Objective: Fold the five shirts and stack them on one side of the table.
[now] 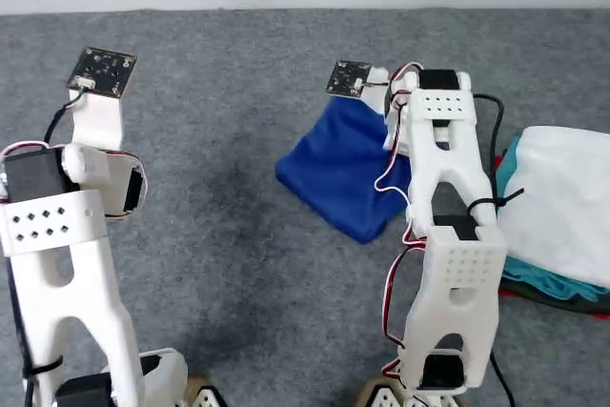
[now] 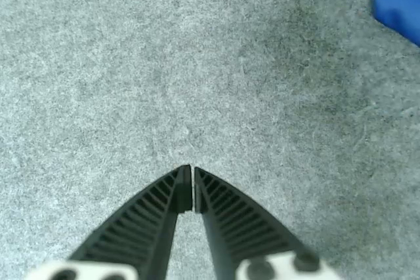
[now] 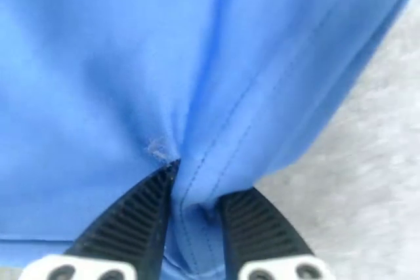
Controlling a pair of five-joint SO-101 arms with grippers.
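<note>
A blue shirt (image 1: pixel 343 169) lies folded on the grey table, near the middle and a bit to the right. My right gripper (image 3: pixel 195 191) is shut on a bunched fold of the blue shirt (image 3: pixel 197 63), and the right arm (image 1: pixel 443 140) hangs over the shirt's right edge. At the table's right edge sits a pile with a white shirt (image 1: pixel 562 202) on top, a teal shirt (image 1: pixel 553 285) under it and a red edge below. My left gripper (image 2: pixel 193 191) is shut over bare grey cloth with nothing in it. The left arm (image 1: pixel 91 150) stands at the left side, well away from the shirts.
The table (image 1: pixel 210 235) is covered in grey felt. A corner of the blue shirt (image 2: pixel 400 1) shows in the left wrist view. Open room lies between the two arms and across the far side.
</note>
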